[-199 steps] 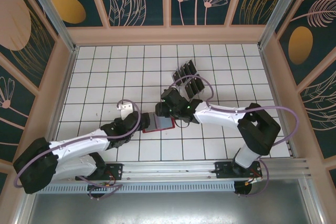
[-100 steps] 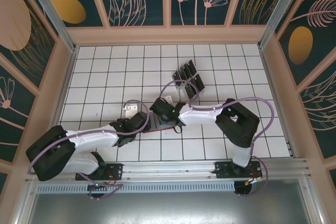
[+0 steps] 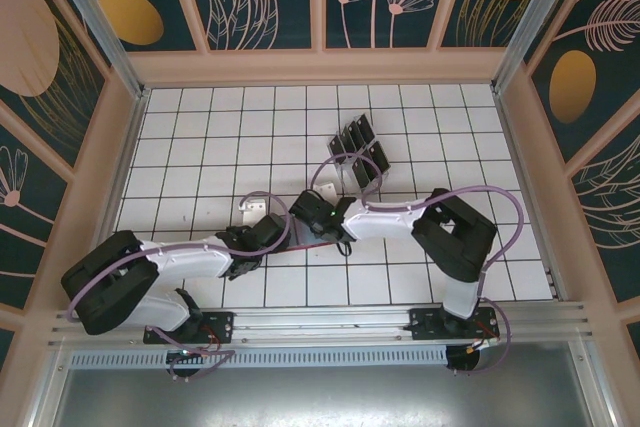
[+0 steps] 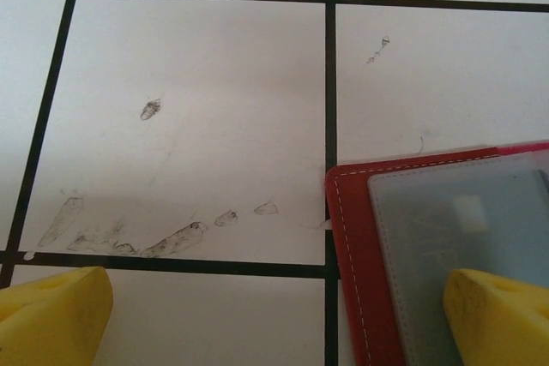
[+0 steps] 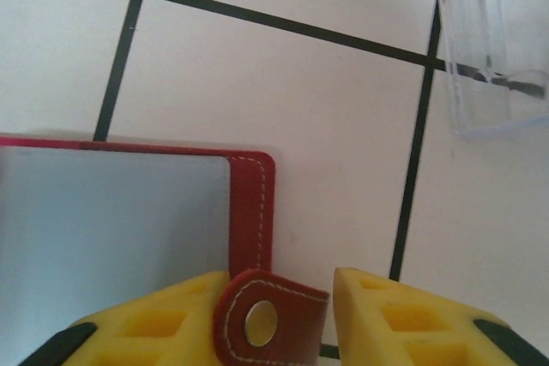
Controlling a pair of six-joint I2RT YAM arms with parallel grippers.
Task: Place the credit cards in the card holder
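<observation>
Wallet (image 4: pixel 352 297): my left camera cuts it off at the right and bottom edges. My right camera loses its left part past the frame. From above, my two wrists cover nearly all of it.
Pocket (image 4: pixel 463 237): grey and blurry, so I cannot tell whether anything sits inside.
Snap tab (image 5: pixel 270 319): its lower end runs off the frame.
Left gripper (image 4: pixel 274 319): just my yellow tips poke up at the bottom corners.
Right gripper (image 5: pixel 279 306): my fingers are cut off at the bottom. I do not pinch the tab yet.
Clear rack (image 5: pixel 480 49): blurred, cropped by the top and right edges.
Cards (image 3: pixel 360 142): too small to count from above.
</observation>
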